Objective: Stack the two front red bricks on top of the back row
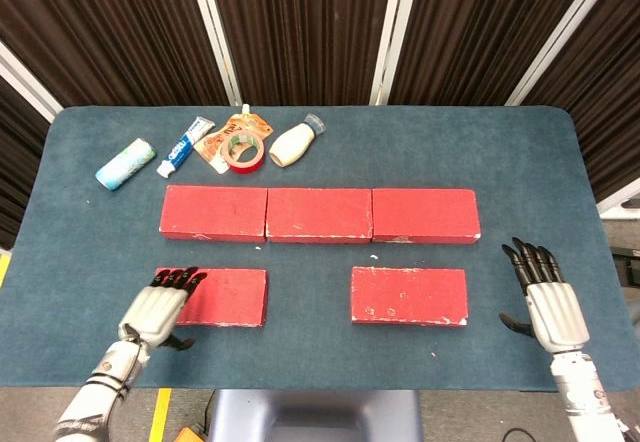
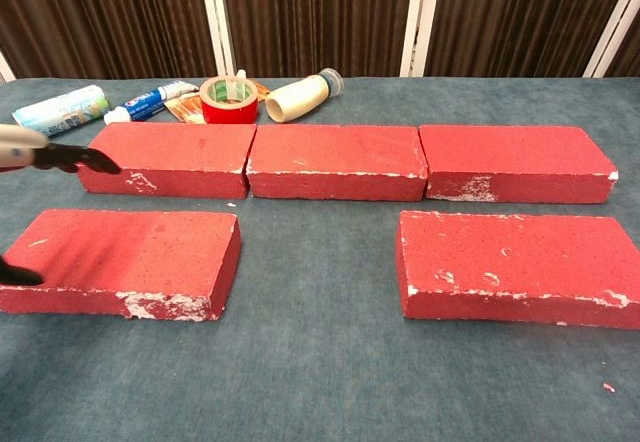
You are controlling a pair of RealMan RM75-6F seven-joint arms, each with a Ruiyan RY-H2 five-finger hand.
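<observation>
Three red bricks form the back row [image 1: 319, 214] [image 2: 337, 161] across the table's middle. In front lie the front left brick [image 1: 225, 296] [image 2: 125, 261] and the front right brick [image 1: 409, 295] [image 2: 520, 265], both flat on the cloth. My left hand [image 1: 156, 309] [image 2: 45, 154] hovers over the front left brick's left end, fingers extended forward and thumb down at the near side, holding nothing. My right hand [image 1: 543, 300] is open, palm down, right of the front right brick and apart from it; the chest view does not show it.
Along the back left lie a mint tube [image 1: 125, 163], a toothpaste tube [image 1: 185, 146], a red tape roll [image 1: 243, 152] on an orange packet, and a cream bottle [image 1: 294, 143]. The blue tablecloth [image 1: 520, 162] ends at the near edge just below my hands.
</observation>
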